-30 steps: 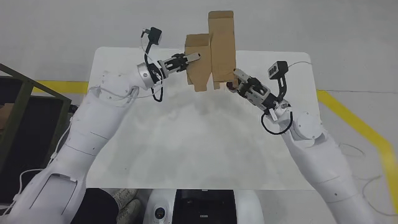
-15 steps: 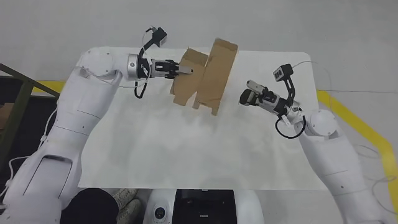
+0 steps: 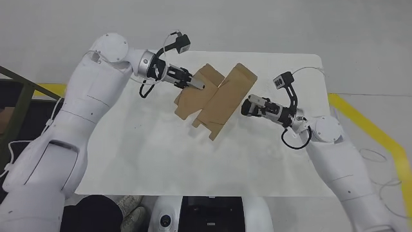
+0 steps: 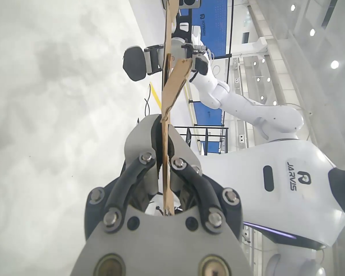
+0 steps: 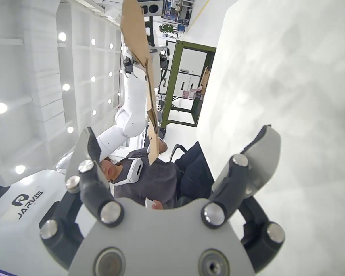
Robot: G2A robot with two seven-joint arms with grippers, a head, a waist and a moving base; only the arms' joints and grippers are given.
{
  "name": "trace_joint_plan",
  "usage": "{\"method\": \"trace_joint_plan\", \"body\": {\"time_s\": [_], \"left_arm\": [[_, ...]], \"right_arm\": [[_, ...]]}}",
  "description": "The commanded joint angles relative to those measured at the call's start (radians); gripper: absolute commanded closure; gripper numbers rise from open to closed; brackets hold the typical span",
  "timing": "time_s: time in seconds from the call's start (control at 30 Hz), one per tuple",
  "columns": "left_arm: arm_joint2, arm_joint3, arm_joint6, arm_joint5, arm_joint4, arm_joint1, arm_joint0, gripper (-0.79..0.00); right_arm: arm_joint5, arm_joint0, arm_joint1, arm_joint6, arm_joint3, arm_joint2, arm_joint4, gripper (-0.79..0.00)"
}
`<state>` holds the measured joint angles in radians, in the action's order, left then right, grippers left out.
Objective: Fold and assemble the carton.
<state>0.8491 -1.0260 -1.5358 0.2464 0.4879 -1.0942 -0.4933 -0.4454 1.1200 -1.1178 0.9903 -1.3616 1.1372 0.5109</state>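
Tabletop [image 3: 161,161], white and mottled, under carton [image 3: 222,100]; grey floor [image 3: 193,13], yellow line [image 3: 367,125].

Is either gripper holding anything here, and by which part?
The left gripper pinches the flattened carton by one edge. The right gripper is open and holds nothing.
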Motion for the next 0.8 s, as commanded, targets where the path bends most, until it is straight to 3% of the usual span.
{"method": "trace_joint_plan", "body": {"time_s": [0.0, 0.07, 0.2, 0.47, 0.57, 0.73, 0.77], "left_arm": [[-0.029, 0.02, 0.0, 0.002, 0.01, -0.004, 0.014, 0.0], [-0.056, 0.042, 0.0, 0.004, 0.021, -0.01, 0.029, 0.0], [-0.104, 0.071, 0.0, 0.008, 0.054, -0.024, 0.054, 0.0], [-0.19, 0.109, 0.0, 0.012, 0.107, -0.041, 0.099, 0.0], [-0.211, 0.124, 0.0, 0.016, 0.121, -0.043, 0.111, 0.0], [-0.238, 0.147, 0.0, 0.026, 0.149, -0.047, 0.126, -0.009], [-0.242, 0.149, 0.0, 0.031, 0.154, -0.047, 0.127, -0.058]], "right_arm": [[-0.02, 0.001, -0.003, -0.003, -0.001, -0.008, -0.001, -0.785], [-0.039, 0.002, -0.005, -0.003, -0.005, -0.015, -0.011, -0.745], [-0.049, 0.003, -0.008, -0.027, -0.01, -0.023, -0.034, -0.422], [-0.061, -0.004, -0.011, -0.034, 0.006, -0.021, -0.041, -0.215], [-0.066, -0.005, -0.01, -0.026, 0.006, -0.019, -0.045, 0.0], [-0.061, -0.008, -0.01, -0.011, 0.006, -0.016, -0.039, 0.0], [-0.058, -0.009, -0.01, -0.008, 0.006, -0.015, -0.036, 0.0]]}}
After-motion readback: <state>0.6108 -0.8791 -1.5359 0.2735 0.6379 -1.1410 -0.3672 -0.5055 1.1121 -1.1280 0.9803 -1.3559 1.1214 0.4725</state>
